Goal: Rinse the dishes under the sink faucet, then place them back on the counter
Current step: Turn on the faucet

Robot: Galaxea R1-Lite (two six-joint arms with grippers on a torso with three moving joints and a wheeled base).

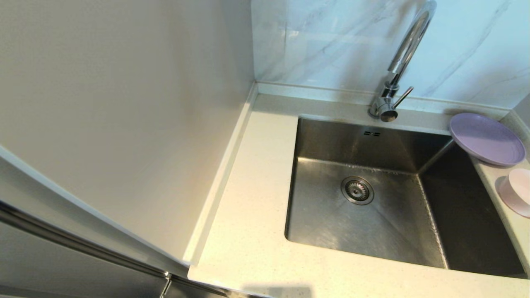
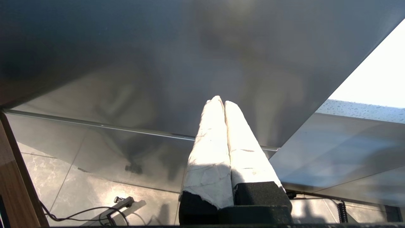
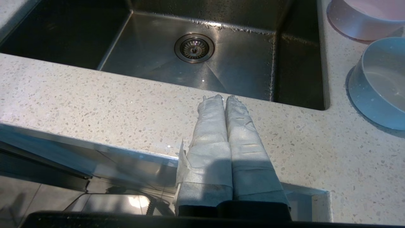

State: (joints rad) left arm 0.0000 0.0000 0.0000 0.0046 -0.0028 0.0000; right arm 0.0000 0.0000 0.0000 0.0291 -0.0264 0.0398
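The lavender plate (image 1: 486, 138) lies on the counter (image 1: 248, 207) at the back right, its rim hanging a little over the basin's (image 1: 463, 215) corner. In front of it, at the head view's right edge, sits the pink bowl (image 1: 517, 192), which the right wrist view also catches (image 3: 364, 22). The chrome faucet (image 1: 403, 58) rises behind the basin, and no water runs. Neither arm shows in the head view. My right gripper (image 3: 221, 97) is shut and empty, low over the counter's front edge. My left gripper (image 2: 220, 100) is shut and empty, facing a grey cabinet panel.
The basin holds only its round drain (image 1: 357, 190). A pale blue-grey bowl (image 3: 379, 85) stands on the counter right of the basin, nearer than the pink bowl. A plain wall (image 1: 124, 103) closes the left side. Floor tiles and a cable (image 2: 79, 212) lie below the left gripper.
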